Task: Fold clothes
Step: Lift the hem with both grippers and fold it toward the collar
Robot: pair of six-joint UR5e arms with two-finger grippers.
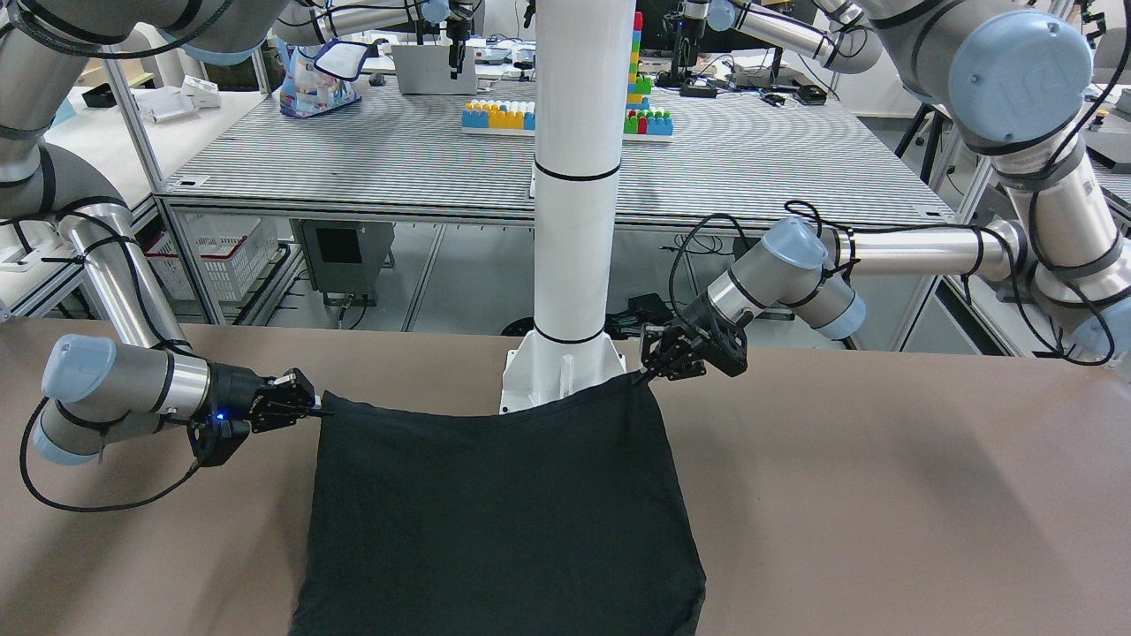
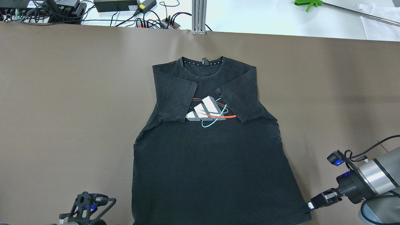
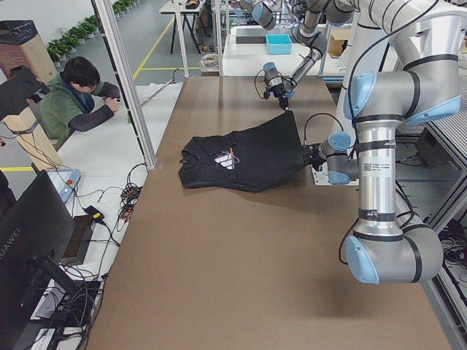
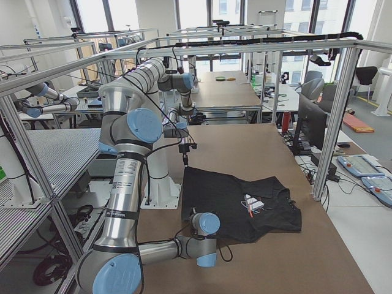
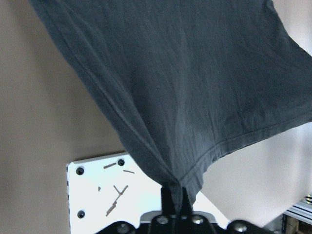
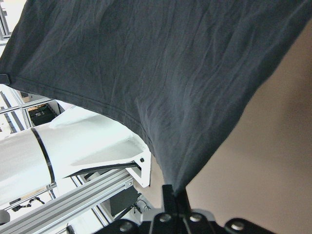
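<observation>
Two claws grip one black T-shirt (image 2: pixel 212 162) by the bottom corners of its hem. The right claw (image 1: pixel 320 410) is clamped on one hem corner. The overhead view shows its fingertips pinching that corner at the near right of the garment. The left claw (image 1: pixel 643 375) is pinched tight on the opposite corner, just beside the base of the white pillar (image 1: pixel 574 177). Both wrist views confirm the grasp. Fabric gathers into a bunch between the closed fingertips of the left claw (image 5: pixel 176 195), and likewise at the right claw (image 6: pixel 175 191).

The T-shirt lies at the middle of the brown bench (image 1: pixel 884 495), front side up. Its collar (image 2: pixel 203 64) is at the end far from the robot and its hem is at the near end. Both short sleeves are turned inward over the chest, the one on the robot's left (image 2: pixel 173 97) and the other (image 2: pixel 242 100). They flank a printed logo (image 2: pixel 207 112) of white stripes with red and teal loops.

In the side views the hem end is raised off the bench between the claws, and the collar end rests flat on it. From the front, the lifted hem sags in the middle before the pillar's base.

A person (image 3: pixel 73 98) sits beyond the far edge of the bench.
</observation>
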